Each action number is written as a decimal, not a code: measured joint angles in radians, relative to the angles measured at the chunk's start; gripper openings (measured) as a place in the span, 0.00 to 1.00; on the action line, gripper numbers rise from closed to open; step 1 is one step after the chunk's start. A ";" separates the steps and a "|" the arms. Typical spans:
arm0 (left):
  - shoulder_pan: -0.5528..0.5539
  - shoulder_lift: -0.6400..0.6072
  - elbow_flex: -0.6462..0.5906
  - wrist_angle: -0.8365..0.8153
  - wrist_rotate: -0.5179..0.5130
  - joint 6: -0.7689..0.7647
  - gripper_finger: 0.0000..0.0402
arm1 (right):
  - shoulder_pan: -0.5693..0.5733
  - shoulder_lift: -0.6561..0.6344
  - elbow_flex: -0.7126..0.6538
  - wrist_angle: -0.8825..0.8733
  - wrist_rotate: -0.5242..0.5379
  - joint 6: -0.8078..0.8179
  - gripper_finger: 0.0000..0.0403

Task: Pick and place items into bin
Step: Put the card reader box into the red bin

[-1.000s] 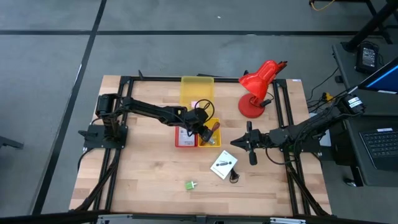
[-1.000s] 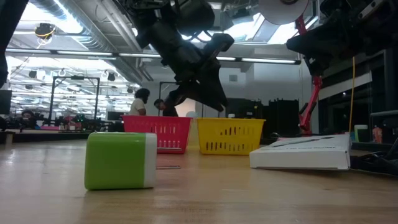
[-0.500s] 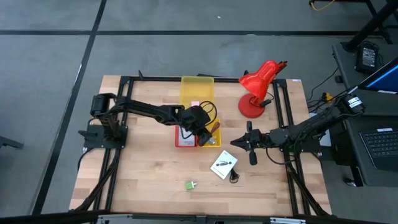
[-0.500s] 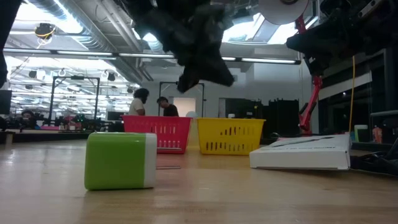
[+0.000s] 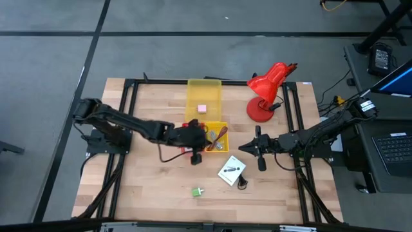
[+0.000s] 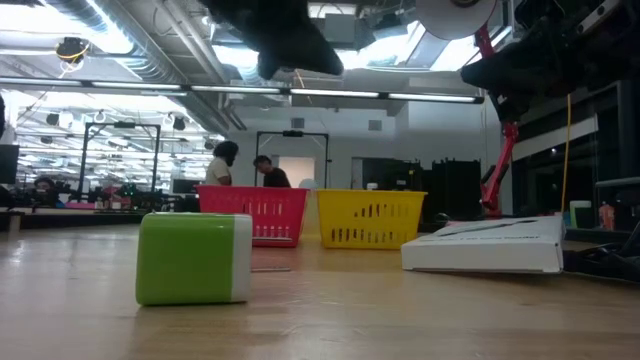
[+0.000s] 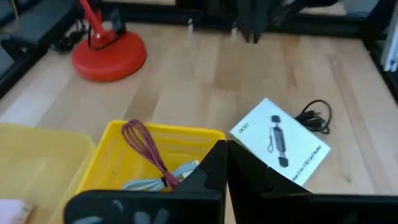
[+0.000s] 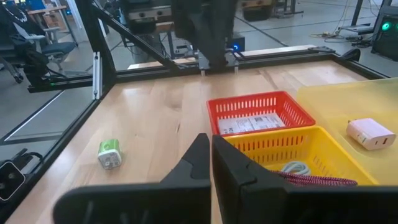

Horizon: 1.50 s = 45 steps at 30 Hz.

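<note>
While my left gripper [image 5: 196, 156] hangs pressed together beside the red basket [image 8: 261, 112], my right gripper [image 5: 258, 149] waits, also pressed together, near the white packet [image 5: 232, 171].

A red desk lamp [image 5: 265, 90] stands at the upper right of the wooden table [image 5: 148, 187] in the high view, its round base [image 7: 109, 57] flat on the wood. Grey floor [image 5: 51, 58] surrounds the table. At the right edge of that view a laptop [image 5: 394, 149] sits on a dark desk. In the low view, two people [image 6: 245, 170] stand far back at centre left, under ceiling lights [image 6: 70, 48] at upper left.
</note>
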 joint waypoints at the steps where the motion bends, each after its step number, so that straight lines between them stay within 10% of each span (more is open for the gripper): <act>1: -0.014 -0.011 -0.027 0.037 -0.007 0.004 0.00 | 0.000 0.000 0.000 0.000 0.000 0.000 0.00; 29: -0.055 -0.473 -0.687 0.613 -0.049 0.104 0.01 | -0.006 -0.017 0.000 -0.012 -0.021 0.126 0.00; 45: -0.055 -0.473 -0.688 0.611 -0.049 0.146 0.01 | 0.006 -0.039 0.297 -0.851 -0.078 0.562 0.00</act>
